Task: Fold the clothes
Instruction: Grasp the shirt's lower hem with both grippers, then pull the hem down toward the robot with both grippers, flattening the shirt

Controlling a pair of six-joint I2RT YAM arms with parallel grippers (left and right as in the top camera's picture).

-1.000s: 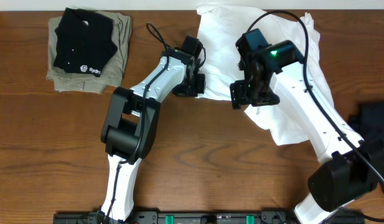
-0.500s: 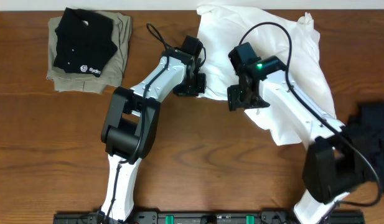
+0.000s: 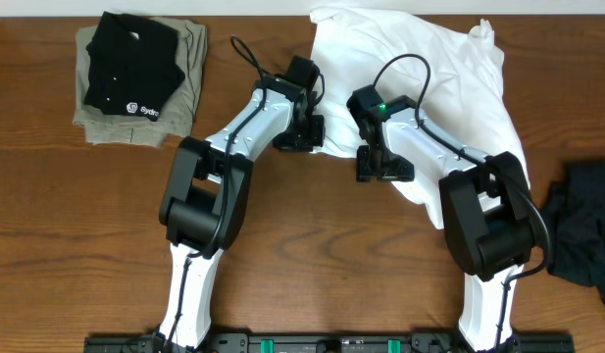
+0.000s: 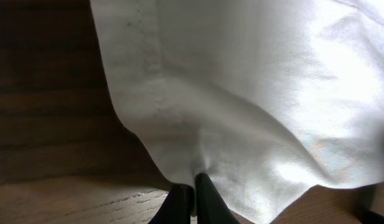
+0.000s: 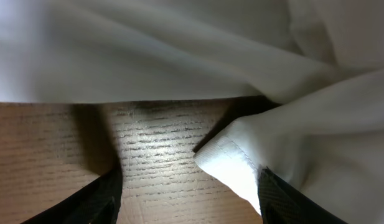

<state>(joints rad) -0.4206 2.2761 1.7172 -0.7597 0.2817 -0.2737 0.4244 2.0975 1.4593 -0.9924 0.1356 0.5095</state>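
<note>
The white T-shirt (image 3: 449, 88) lies wrinkled on the table at the upper right. My left gripper (image 3: 304, 137) is at its left lower edge, shut on a pinch of the white fabric (image 4: 198, 168). My right gripper (image 3: 382, 167) is at the shirt's bottom edge, open, its fingers (image 5: 188, 193) spread over bare wood with a hemmed corner of the shirt (image 5: 232, 158) between them, near the right finger.
A folded black shirt with a small logo (image 3: 130, 64) lies on a folded khaki garment (image 3: 184, 88) at the upper left. A dark garment (image 3: 581, 221) lies at the right edge. The wooden table (image 3: 312, 255) spreads below the arms.
My right gripper has moved left and down, toward the table at the shirt's bottom edge. The left arm has not moved.
</note>
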